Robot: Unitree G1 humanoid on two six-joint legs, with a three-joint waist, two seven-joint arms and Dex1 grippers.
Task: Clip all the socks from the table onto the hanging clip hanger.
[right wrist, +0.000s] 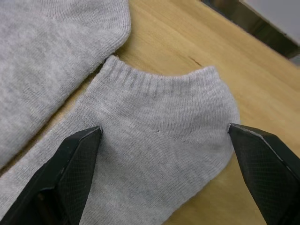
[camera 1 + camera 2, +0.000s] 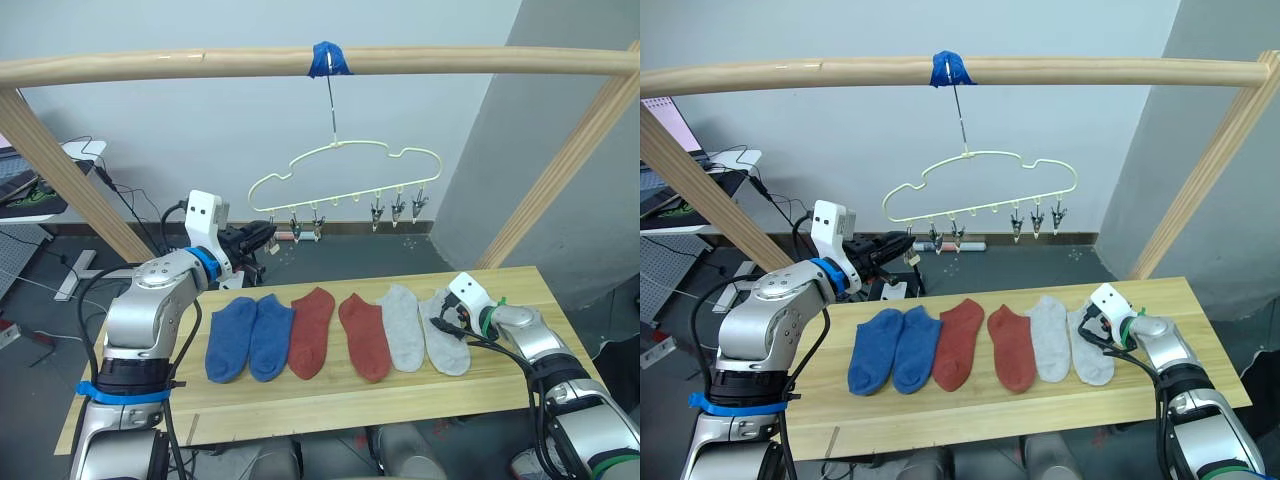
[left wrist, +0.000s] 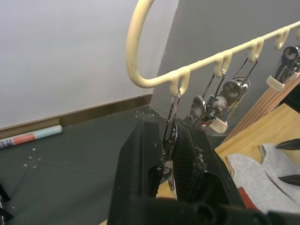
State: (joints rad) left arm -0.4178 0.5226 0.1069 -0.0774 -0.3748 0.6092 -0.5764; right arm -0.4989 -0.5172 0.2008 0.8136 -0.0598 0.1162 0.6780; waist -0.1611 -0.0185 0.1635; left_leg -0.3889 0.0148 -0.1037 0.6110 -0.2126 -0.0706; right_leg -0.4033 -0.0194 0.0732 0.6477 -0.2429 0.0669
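Six short knit ankle socks lie in a row on the light plank-wood counter (image 2: pixel 400 395), all flat and unclipped. Using the pale yellow wire clip hanger (image 2: pixel 345 170) as landmark: it hangs by its hook from a blue tape wrap (image 2: pixel 327 58) on the round wooden pole (image 2: pixel 150 66) above the counter's far edge, and the sock row sits below and in front of it.

Row order from the robot's left: two blue socks (image 2: pixel 250 338) touching each other, two rust red socks (image 2: pixel 338 332) with a small gap between them, two light grey socks (image 2: pixel 422 328) side by side. The red pair is roughly under the hanger's middle.

Small metal clips (image 2: pixel 398 209) hang from the hanger's lower bar, in a group toward each end.

Left end effector (image 2: pixel 262 237) is raised off the counter at the hanger's left end. In the left wrist view its two black fingers (image 3: pixel 140 164) are pressed in on the end-most metal clip (image 3: pixel 169 138), which hangs between them from the bar's first loop.

Right end effector (image 2: pixel 441 325) is low on the counter, below the hanger's right end, at the outermost grey sock (image 1: pixel 159 154). In the right wrist view its fingers (image 1: pixel 77 159) are spread wide, one tip on each side of that sock's cuff end, right at the fabric; contact can't be confirmed. The sock is flat on the wood, not lifted.
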